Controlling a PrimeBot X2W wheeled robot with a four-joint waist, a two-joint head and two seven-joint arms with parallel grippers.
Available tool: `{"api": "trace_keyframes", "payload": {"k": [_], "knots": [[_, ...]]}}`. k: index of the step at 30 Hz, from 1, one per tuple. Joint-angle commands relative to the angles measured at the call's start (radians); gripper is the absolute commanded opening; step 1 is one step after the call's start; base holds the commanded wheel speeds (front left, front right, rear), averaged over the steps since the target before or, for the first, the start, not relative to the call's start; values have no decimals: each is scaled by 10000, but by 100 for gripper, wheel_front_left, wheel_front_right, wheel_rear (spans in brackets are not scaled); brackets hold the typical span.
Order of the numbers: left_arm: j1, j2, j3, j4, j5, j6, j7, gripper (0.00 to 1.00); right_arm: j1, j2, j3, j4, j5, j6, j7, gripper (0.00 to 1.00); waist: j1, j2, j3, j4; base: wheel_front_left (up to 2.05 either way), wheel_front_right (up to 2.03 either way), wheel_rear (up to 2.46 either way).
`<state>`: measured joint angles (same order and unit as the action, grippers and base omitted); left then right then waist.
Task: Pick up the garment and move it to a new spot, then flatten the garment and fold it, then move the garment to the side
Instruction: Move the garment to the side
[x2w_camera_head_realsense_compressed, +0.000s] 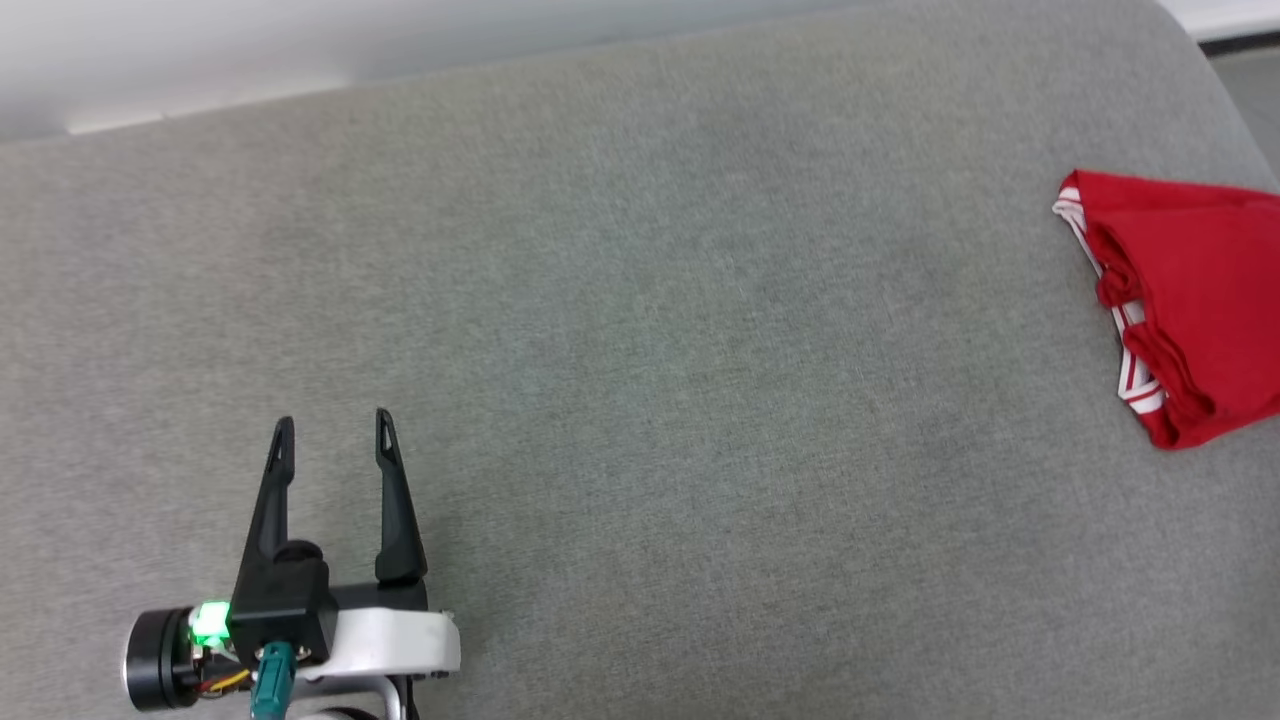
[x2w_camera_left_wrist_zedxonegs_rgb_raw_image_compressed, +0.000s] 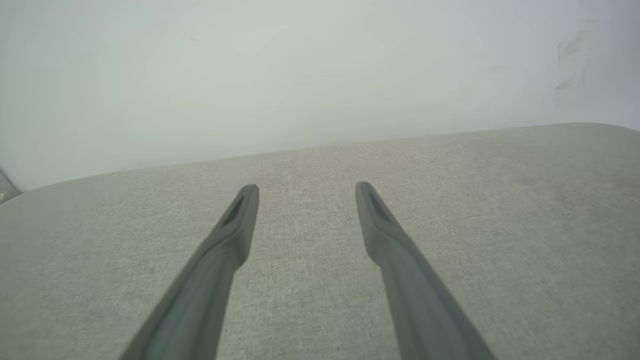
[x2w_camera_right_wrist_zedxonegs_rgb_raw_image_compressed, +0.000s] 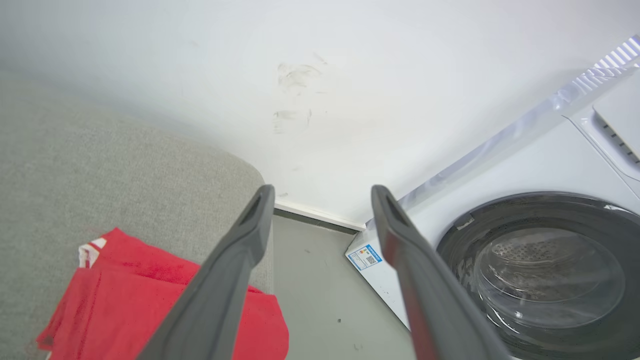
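The garment (x2w_camera_head_realsense_compressed: 1190, 300) lies folded in a red bundle with red-and-white striped trim at the far right of the grey cushioned surface (x2w_camera_head_realsense_compressed: 640, 350), cut off by the picture's edge. In the right wrist view the garment (x2w_camera_right_wrist_zedxonegs_rgb_raw_image_compressed: 125, 300) rests at the cushion's right end, below and left of my right gripper (x2w_camera_right_wrist_zedxonegs_rgb_raw_image_compressed: 322, 197), which stands open with nothing between its fingers. My left gripper (x2w_camera_head_realsense_compressed: 335, 432) hovers at the lower left of the cushion, open and empty, far from the garment. The left wrist view has the left gripper (x2w_camera_left_wrist_zedxonegs_rgb_raw_image_compressed: 306, 192) over bare fabric.
A white wall (x2w_camera_left_wrist_zedxonegs_rgb_raw_image_compressed: 300, 75) runs behind the cushion. Past the cushion's right end there is grey floor (x2w_camera_right_wrist_zedxonegs_rgb_raw_image_compressed: 320, 300) and a white front-loading washing machine (x2w_camera_right_wrist_zedxonegs_rgb_raw_image_compressed: 540, 270) with a dark round door.
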<state>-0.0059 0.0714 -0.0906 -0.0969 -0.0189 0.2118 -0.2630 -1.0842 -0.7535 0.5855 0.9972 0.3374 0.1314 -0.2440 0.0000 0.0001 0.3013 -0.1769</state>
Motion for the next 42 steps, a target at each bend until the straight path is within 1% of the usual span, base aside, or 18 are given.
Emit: {"api": "trace_keyframes", "payload": {"k": [1,2,3,5,7,10,13,16,20,30,36,42], "knots": [[154,-22,-2,-15,-10,51,-23,100,21,229,-232,-187,-64,-15,-103,100,0,-1,-381,228,0,0,0],[238,-29,-8,-17,-24,58,-23,100,108,395,-613,-410,-190,-15,-178,100,0,-1,-488,280,0,0,0],[301,-35,-18,-22,-35,63,-23,100,160,512,-1108,-917,-365,-15,-199,100,0,-1,-587,345,0,0,0],[425,-51,-25,-48,-39,65,-23,100,690,900,-2208,-2229,-692,-15,-197,100,0,-1,-743,480,0,0,0],[547,-59,-28,-48,-41,58,-23,100,1551,1444,-3156,-3556,-1166,-12,-197,100,0,-1,-915,615,0,0,0],[719,-71,-29,-3,-41,46,-23,100,2679,2308,-4139,-5482,-1761,-13,-202,100,0,-1,-1147,826,0,0,0],[852,-82,37,55,-72,11,-23,100,3953,3155,-4451,-6731,-2056,-13,-202,100,0,-1,-1357,1017,0,0,0],[993,-98,89,122,-100,-10,-23,100,4961,3910,-4528,-7588,-2110,-13,-203,100,0,-1,-1578,1194,0,0,0],[1069,-128,55,226,-143,-76,-23,100,6245,4574,-4568,-8215,-2141,-13,-204,100,0,-1,-1809,1433,0,0,0],[1382,-162,115,473,-160,-256,-23,100,9237,5906,-5277,-8747,-2184,-14,-205,100,0,-1,-2349,1771,0,0,0],[1691,-170,258,538,-161,-364,-23,100,10614,6425,-5620,-9216,-2305,-12,-207,100,0,-1,-2708,1734,0,0,0],[1967,-174,303,634,-184,-619,-23,100,11469,6669,-5883,-9564,-2228,-12,-206,100,0,-1,-2931,1749,0,0,0]]}}
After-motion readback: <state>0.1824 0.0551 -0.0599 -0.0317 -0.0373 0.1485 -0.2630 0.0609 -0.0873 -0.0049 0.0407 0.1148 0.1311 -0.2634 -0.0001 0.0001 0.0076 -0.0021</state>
